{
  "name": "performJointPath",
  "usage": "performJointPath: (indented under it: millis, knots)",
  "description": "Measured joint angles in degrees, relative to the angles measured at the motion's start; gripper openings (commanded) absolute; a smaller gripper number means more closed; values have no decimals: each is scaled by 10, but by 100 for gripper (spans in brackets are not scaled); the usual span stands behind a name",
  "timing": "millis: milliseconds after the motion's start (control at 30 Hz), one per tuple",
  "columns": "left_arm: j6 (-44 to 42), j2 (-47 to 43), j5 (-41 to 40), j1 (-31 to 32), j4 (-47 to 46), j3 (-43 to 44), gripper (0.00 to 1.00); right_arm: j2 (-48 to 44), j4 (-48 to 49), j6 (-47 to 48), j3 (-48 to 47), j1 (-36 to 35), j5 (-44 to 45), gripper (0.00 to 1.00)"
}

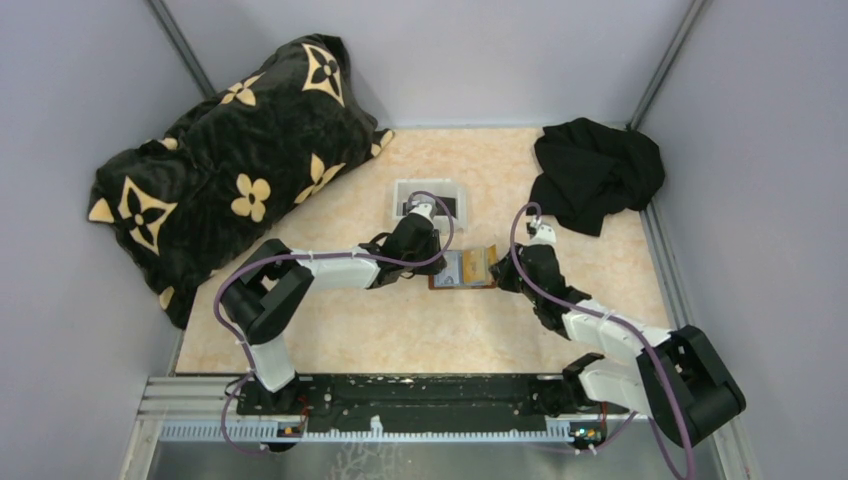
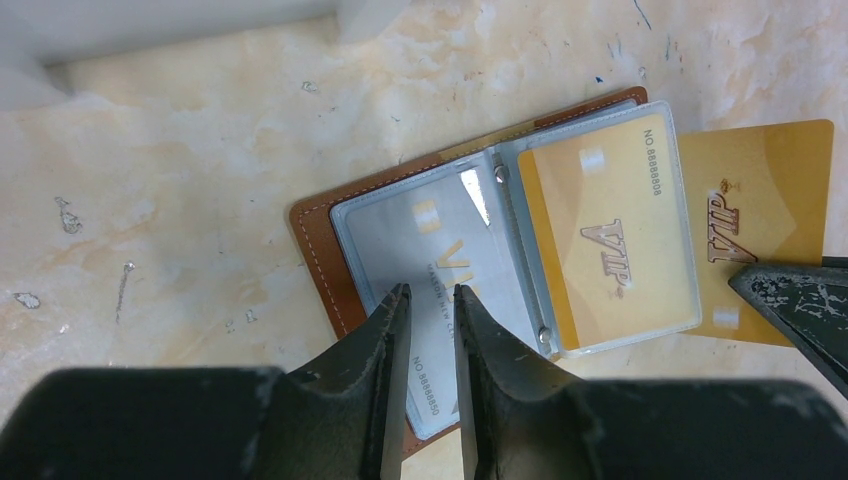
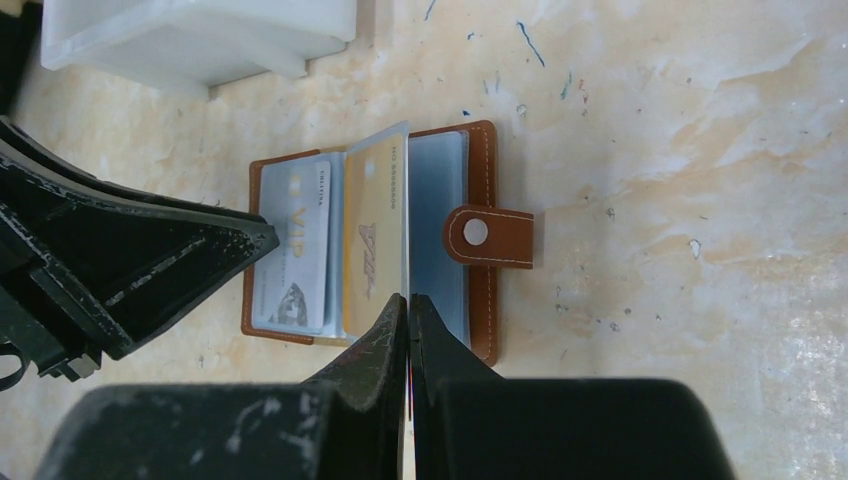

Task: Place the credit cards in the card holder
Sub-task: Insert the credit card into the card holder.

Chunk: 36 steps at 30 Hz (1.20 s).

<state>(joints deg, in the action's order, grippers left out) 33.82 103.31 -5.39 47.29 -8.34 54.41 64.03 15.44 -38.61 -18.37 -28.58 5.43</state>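
Brown leather card holder [image 1: 463, 268] lying open at the centre of the pale marbled bench [image 1: 400, 330], clear sleeves upward. Seen from above, the left tool [image 2: 430, 296] reaches it from 9 o'clock and the right tool [image 3: 408, 303] from 3 o'clock.

Left wrist view: the left tool's jaws stand partly apart with nothing between them, tips poised over the silver card [image 2: 440, 225], which sits inside the sleeve on the holder's 9 o'clock page. Whether the tips touch the sleeve cannot be told. A gold card [image 2: 610, 235] fills the neighbouring sleeve. A second gold card [image 2: 770, 190] juts beyond the holder's 3 o'clock edge, with one black finger of the right tool over its lower corner.

Right wrist view: the right tool's jaws are pressed together on the thin edge of that second gold card, seen edge-on. The holder's snap tab [image 3: 488, 237] lies flat on the bench at 3 o'clock.

Top view: a white plastic tray [image 1: 400, 190] stands just beyond the holder at 12 o'clock. A black cushion [image 1: 230, 165] with gold flowers lies at 10 o'clock and a crumpled black cloth [image 1: 595, 170] at 2 o'clock.
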Motion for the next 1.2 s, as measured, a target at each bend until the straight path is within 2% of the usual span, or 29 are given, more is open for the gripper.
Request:
performJointPath:
  millis: [400,867,1200]
  knots:
    - [0,0,-2,2,0,0,29,24,26,0,-26,-3,-31,0]
    - [0,-1,-2,2,-8,-6,29,101,53,-1,-62,-52,-33,0]
    - [1,-6,-6,3,-13,-13,28,108,59,-1,-72,-69,-23,0]
